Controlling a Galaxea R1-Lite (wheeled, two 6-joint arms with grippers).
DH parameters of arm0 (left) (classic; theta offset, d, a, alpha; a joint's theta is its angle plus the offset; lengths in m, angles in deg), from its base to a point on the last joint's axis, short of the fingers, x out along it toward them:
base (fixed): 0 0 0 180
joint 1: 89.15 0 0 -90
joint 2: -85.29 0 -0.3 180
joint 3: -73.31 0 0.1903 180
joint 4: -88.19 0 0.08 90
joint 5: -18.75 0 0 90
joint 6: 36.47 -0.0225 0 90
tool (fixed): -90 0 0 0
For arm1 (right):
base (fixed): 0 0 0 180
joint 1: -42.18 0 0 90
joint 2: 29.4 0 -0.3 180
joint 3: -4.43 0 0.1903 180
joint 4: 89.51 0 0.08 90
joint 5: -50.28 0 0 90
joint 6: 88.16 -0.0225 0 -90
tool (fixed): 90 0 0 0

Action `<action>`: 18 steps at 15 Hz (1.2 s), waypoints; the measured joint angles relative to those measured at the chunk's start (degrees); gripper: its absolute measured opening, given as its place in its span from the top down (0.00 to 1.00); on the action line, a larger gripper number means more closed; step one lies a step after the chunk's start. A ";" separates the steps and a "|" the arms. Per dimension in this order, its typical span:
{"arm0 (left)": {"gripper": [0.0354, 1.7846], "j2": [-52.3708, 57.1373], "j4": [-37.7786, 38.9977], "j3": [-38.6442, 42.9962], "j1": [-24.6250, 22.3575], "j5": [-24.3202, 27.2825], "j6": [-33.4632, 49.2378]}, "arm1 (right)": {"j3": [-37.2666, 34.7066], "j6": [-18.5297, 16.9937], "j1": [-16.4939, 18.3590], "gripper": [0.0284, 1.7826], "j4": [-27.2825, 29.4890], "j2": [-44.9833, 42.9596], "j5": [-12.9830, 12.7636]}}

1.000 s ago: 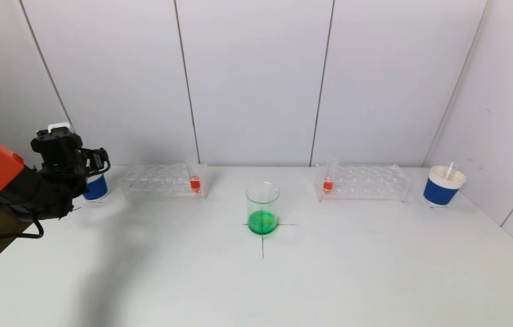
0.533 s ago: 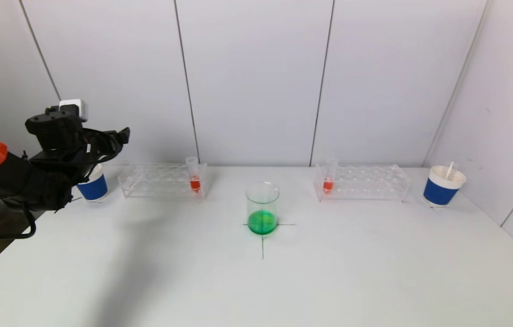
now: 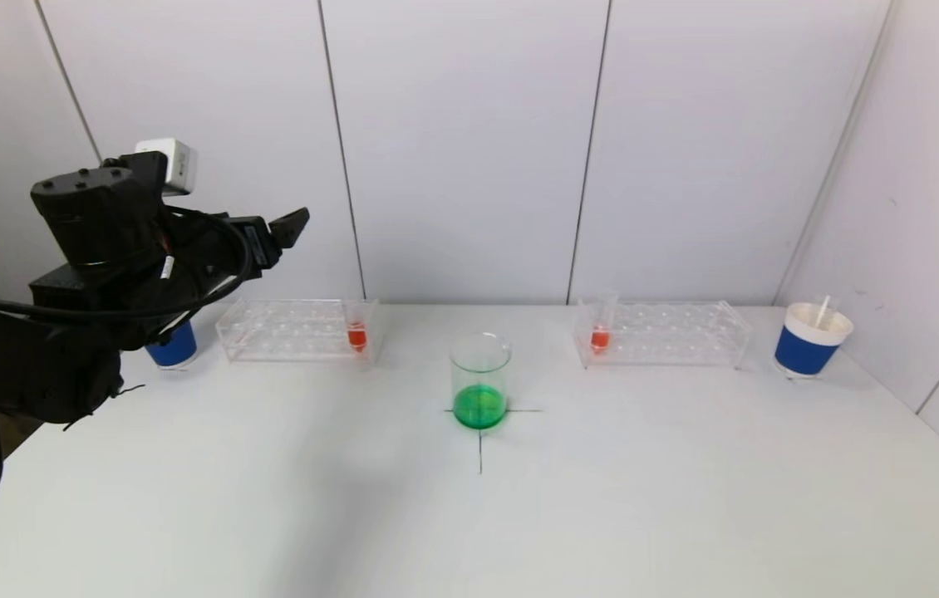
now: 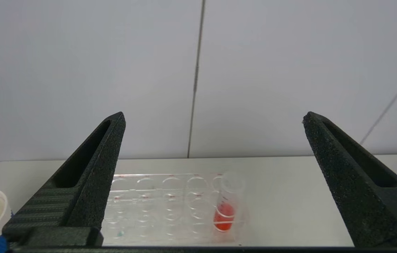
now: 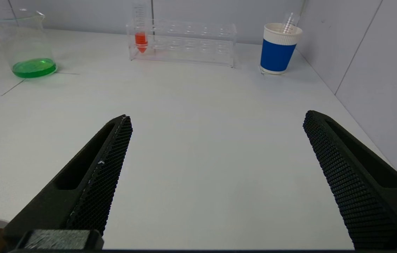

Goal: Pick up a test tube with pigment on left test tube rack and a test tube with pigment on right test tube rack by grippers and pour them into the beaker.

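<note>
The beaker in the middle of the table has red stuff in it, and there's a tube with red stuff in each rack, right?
Not quite. The beaker holds green liquid, not red; the head view shows it. The rest is right: the left rack's tube and the right rack's tube each hold red liquid.

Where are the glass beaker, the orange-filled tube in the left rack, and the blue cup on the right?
beaker point(image 3: 480, 378), head view, on its glass wall.
left test tube point(image 3: 357, 335), head view, on its orange liquid.
right blue cup point(image 3: 804, 351), head view, on its blue band.
</note>
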 joint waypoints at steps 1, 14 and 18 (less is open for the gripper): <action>0.01 2.32 -0.52 1.84 0.88 -0.05 -0.04 | 0.00 0.00 0.00 0.01 -0.02 0.00 0.00; 0.01 48.14 -22.65 23.50 2.05 -1.02 -1.71 | 0.00 0.00 0.00 0.01 -0.02 0.00 0.00; 0.01 64.17 -36.57 26.76 2.01 -5.19 -3.95 | 0.00 0.00 0.00 0.01 0.00 0.00 -0.01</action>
